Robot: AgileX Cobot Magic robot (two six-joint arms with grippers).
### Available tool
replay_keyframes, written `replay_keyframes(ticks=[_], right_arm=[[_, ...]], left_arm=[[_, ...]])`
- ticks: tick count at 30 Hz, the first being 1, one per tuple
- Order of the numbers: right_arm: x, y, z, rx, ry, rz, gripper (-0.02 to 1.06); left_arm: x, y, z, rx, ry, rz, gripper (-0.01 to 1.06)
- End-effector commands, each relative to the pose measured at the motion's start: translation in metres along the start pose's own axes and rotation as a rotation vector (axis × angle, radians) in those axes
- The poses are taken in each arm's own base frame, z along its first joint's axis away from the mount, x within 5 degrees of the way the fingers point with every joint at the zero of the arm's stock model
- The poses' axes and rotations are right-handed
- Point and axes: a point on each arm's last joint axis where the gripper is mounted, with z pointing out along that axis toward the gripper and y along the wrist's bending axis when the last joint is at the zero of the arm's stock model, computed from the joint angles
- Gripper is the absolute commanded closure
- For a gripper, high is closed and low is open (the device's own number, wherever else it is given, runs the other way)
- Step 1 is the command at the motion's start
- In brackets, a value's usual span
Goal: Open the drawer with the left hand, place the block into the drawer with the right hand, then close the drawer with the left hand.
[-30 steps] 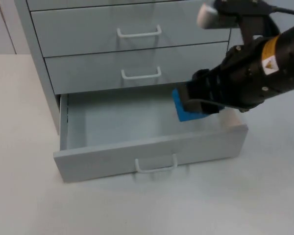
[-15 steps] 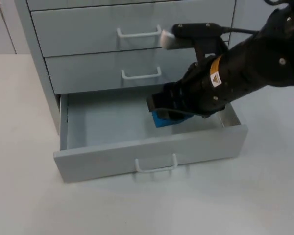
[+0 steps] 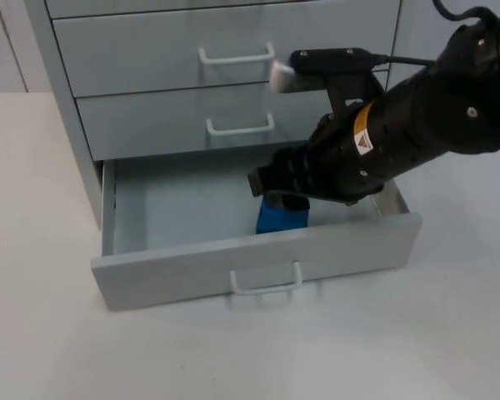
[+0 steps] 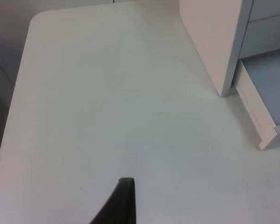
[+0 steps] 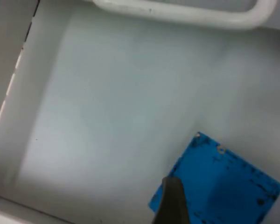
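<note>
1. Top view: a smooth white counter [image 3: 50, 350] carries a pale grey cabinet [image 3: 225, 75] with flat fronts and thin white loop handles. Its lowest drawer [image 3: 192, 208] is pulled out, a shallow matte tray. The right gripper [image 3: 277, 193] reaches down into it, and the blue block [image 3: 279, 218] sits just under it near the front wall; I cannot tell whether its fingers grip the block.
2. Left wrist view: the left gripper [image 4: 123, 205] hangs over bare counter, well apart from the cabinet's side and the drawer's corner; that arm waits. I cannot tell how its fingers stand.
3. Right wrist view: the block, a flat-faced square with scuffed edges, lies on the drawer floor beside a black fingertip [image 5: 172, 200].
</note>
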Motion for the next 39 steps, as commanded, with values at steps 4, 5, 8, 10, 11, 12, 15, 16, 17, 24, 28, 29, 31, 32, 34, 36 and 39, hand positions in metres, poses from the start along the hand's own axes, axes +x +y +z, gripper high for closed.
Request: replay_keyframes(ticks=[4,5,8,10,11,12,15,16,17,24,28,29,31,32,34,36,39], right_arm=[[-0.013,-0.002,-0.026,0.034,-0.001,0.011,0.45],[-0.016,-0.003,-0.036,0.052,0.01,0.022,0.45],[-0.021,-0.004,-0.063,0.096,0.059,0.051,0.45],[-0.021,-0.002,-0.075,0.114,0.083,0.034,0.45],[-0.022,0.001,-0.087,0.12,0.094,0.008,0.45],[-0.019,0.005,-0.097,0.12,0.105,-0.026,0.45],[-0.008,0.018,-0.123,0.091,0.098,-0.074,0.45],[-0.008,0.018,-0.123,0.091,0.098,-0.074,0.45],[-0.004,0.021,-0.129,0.081,0.096,-0.084,0.45],[0.017,0.03,-0.147,0.059,0.106,-0.171,0.45],[0.017,0.029,-0.147,0.063,0.107,-0.178,0.45],[0.017,0.029,-0.147,0.065,0.108,-0.151,0.45],[0.018,0.027,-0.147,0.08,0.121,-0.111,0.45],[0.018,0.023,-0.147,0.098,0.135,-0.077,0.45],[0.021,0.012,-0.148,0.154,0.193,-0.054,0.45],[0.021,0.0,-0.148,0.197,0.222,-0.023,0.45],[0.017,-0.028,-0.151,0.263,0.239,0.042,0.45]], left_arm=[[0.001,0.001,0.0,-0.008,-0.003,0.003,0.0],[0.001,0.001,0.0,-0.008,-0.003,0.003,0.0],[0.001,0.001,0.0,-0.008,-0.003,0.003,0.0],[0.001,0.001,0.0,-0.008,-0.003,0.003,0.0],[0.001,0.001,0.0,-0.008,-0.003,0.003,0.0],[0.001,0.001,0.0,-0.008,-0.003,0.003,0.0],[0.001,0.001,0.0,-0.008,-0.003,0.003,0.0],[0.001,0.001,0.0,-0.008,-0.003,0.003,0.0],[0.001,0.001,0.0,-0.008,-0.003,0.003,0.0],[0.001,0.001,0.0,-0.008,-0.003,0.003,0.0],[0.001,0.001,0.0,-0.008,-0.003,0.003,0.0],[0.001,0.001,0.0,-0.008,-0.003,0.003,0.0],[0.001,0.001,0.0,-0.008,-0.003,0.003,0.0],[0.001,0.001,0.0,-0.006,-0.002,0.002,0.0],[0.001,0.001,0.0,-0.006,-0.002,0.002,0.0],[0.001,0.001,0.0,-0.006,-0.002,0.002,0.0],[0.001,0.001,0.0,-0.006,-0.002,0.002,0.0]])
